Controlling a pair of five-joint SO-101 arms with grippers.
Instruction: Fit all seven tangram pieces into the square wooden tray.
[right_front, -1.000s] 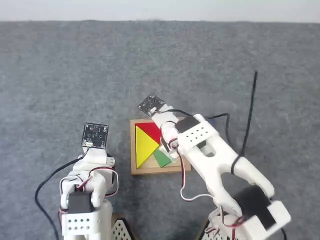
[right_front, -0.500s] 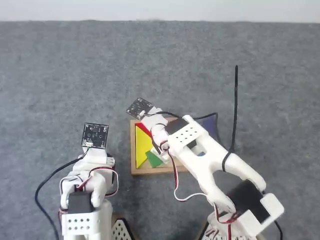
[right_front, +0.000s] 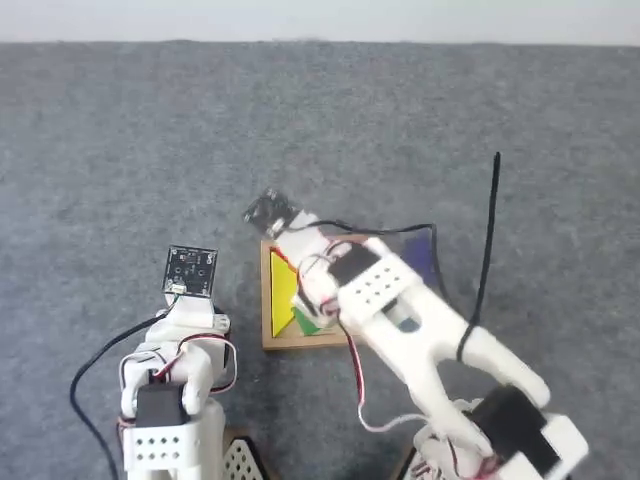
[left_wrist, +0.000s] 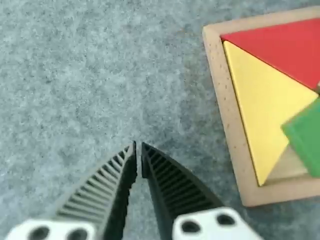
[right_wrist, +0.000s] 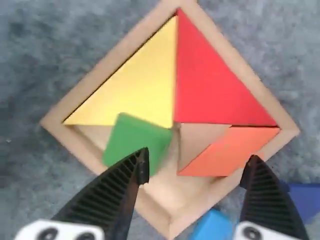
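The right gripper (right_wrist: 197, 167) hangs spread wide, empty, above the square wooden tray (right_wrist: 107, 69), one finger at the green piece (right_wrist: 132, 140) (askew inside the tray). The left gripper (left_wrist: 138, 152) is pressed together over carpet (left_wrist: 75, 60) nearby.

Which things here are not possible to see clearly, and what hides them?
1. High view: the right arm covers most of the tray.
2. Right wrist view: the light blue piece and the dark blue piece are cut off by the edge and the right hand; shapes unclear.
3. Right wrist view: the green piece is blurred; flat or tilted, I cannot tell.
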